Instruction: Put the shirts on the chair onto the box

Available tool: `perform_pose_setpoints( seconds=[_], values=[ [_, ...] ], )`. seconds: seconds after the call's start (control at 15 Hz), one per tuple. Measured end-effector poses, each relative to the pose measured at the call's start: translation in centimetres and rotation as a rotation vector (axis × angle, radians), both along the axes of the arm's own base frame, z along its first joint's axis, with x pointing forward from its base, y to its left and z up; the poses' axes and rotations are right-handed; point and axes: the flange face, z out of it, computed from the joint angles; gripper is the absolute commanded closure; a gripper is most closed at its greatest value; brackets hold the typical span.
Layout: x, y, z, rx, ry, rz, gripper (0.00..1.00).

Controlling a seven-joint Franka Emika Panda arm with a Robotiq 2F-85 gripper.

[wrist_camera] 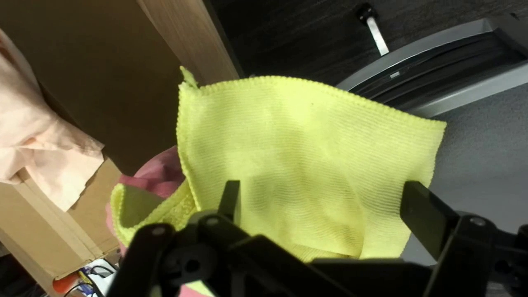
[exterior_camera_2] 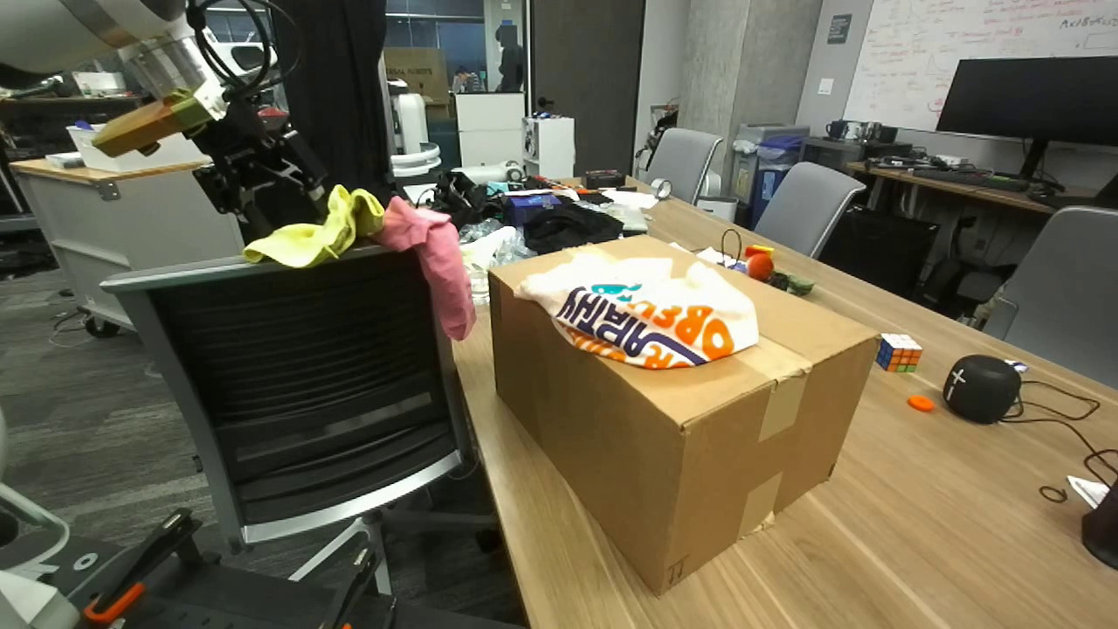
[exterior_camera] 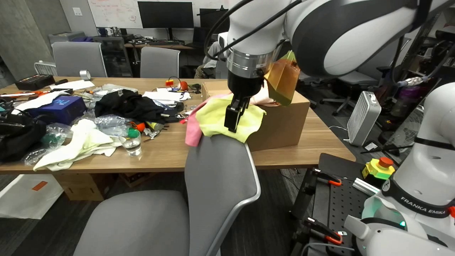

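Note:
A yellow cloth (exterior_camera: 213, 115) and a pink cloth (exterior_camera: 193, 128) lie draped over the top of the grey chair's backrest (exterior_camera: 220, 167); both also show in an exterior view, yellow (exterior_camera_2: 306, 240) and pink (exterior_camera_2: 434, 253). A white printed shirt (exterior_camera_2: 651, 314) lies on top of the cardboard box (exterior_camera_2: 594, 428). My gripper (exterior_camera: 236, 115) is open, pointing down above the yellow cloth. In the wrist view the fingers (wrist_camera: 321, 196) stand wide apart over the yellow cloth (wrist_camera: 305, 132), with nothing clamped between them. Whether the fingertips touch the cloth is unclear.
The box stands on the wooden table (exterior_camera: 167, 153) beside the chair back. A glass of water (exterior_camera: 132, 145), a pale cloth (exterior_camera: 80, 142), a black cloth (exterior_camera: 128, 106) and a blue box (exterior_camera: 58, 108) clutter the table. A speaker (exterior_camera_2: 983, 389) and puzzle cube (exterior_camera_2: 900, 352) lie beyond the box.

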Motion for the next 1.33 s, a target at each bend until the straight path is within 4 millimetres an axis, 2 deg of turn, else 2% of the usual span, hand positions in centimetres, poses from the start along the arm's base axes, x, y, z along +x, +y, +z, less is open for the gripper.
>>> perform_pose_setpoints(
  seconds=[0.67,0.73,1.33],
  values=[
    [0.6,-1.3,-2.3,-0.020,-0.057,-0.020,0.00],
    [0.6,-1.3,-2.5,-0.017,-0.058,-0.025,0.18],
    [0.8,-1.2,-2.5,-0.005,-0.069,-0.031,0.86]
  ],
)
